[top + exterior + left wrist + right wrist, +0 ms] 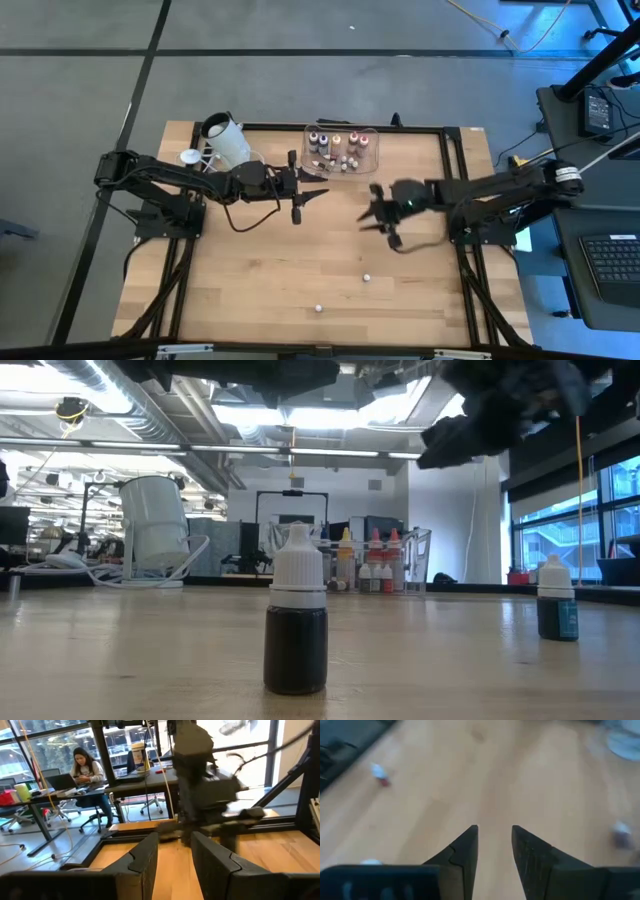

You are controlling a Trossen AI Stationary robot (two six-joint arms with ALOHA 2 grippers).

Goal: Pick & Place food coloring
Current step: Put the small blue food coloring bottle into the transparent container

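Observation:
Two loose food coloring bottles stand on their bases on the wooden table, one (367,278) near the middle front and one (318,309) closer to the near edge. In the low view they show as a dark bottle (296,622) and a blue one (557,600). More bottles stand in the clear tub (340,148) at the far edge. My left gripper (312,196) hangs open above mid-table with nothing between its fingers (145,857). Facing it, my right gripper (370,212) is open, tilted down and holding nothing (495,845).
A white cup (225,140) stands at the far left with a small white piece (190,157) beside it. A black frame (455,200) runs around the table. A person sits at a desk (87,767) in the room beyond. The two loose bottles stand between the grippers and the near edge.

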